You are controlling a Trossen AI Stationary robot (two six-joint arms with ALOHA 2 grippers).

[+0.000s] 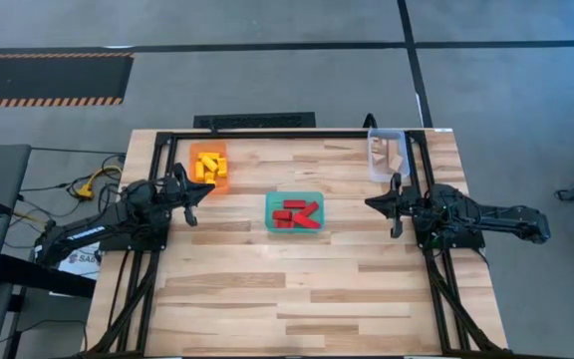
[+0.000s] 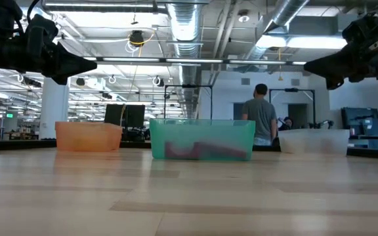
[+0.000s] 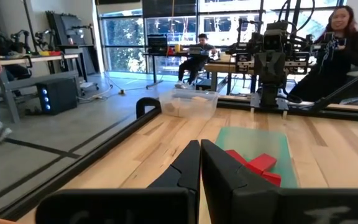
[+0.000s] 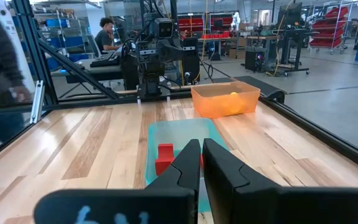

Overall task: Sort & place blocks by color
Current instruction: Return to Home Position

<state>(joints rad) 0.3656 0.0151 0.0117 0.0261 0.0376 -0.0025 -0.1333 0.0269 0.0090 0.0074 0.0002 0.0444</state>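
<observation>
Several yellow blocks [image 1: 208, 166] lie in the orange tray [image 1: 210, 179] at the far left. Several red blocks [image 1: 296, 214] lie in the teal tray [image 1: 295, 196] at the table's middle. Pale wood blocks [image 1: 385, 154] lie in the clear tray [image 1: 387, 135] at the far right. My left gripper [image 1: 205, 189] is shut and empty above the table, left of the teal tray. My right gripper [image 1: 370, 203] is slightly open and empty, right of the teal tray. Both hang well above the table in the low view.
A black frame [image 1: 267, 134] runs along the table's far edge and sides. The near half of the wooden table [image 1: 297, 299] holds nothing. People stand and sit in the room beyond the table [image 2: 263, 118].
</observation>
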